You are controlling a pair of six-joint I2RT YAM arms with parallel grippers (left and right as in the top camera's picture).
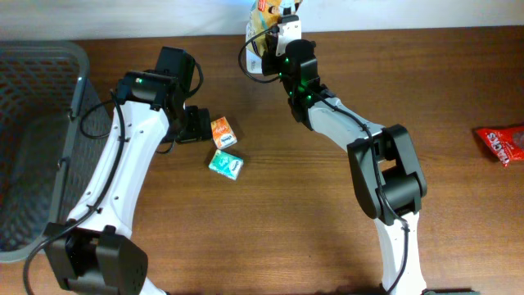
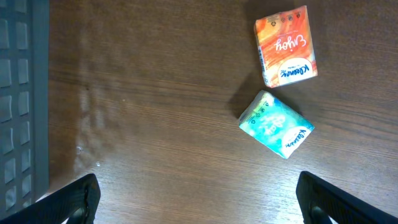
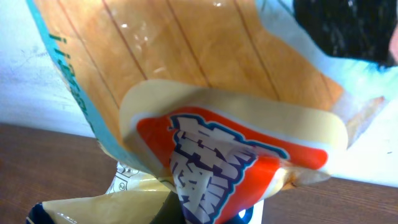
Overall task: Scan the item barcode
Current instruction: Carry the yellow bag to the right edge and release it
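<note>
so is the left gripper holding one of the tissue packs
No, the left gripper is open and empty; the orange pack and green pack lie on the table beyond it.

Left arm (image 1: 123, 168) & right arm (image 1: 348, 124): white links w/ black joints, green LEDs (image 1: 139, 80) lit, thin black cables (image 1: 244, 51) looped alongside.

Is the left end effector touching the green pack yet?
Apart. In the left wrist view, bare table separates the open left end effector from the green pack.
</note>
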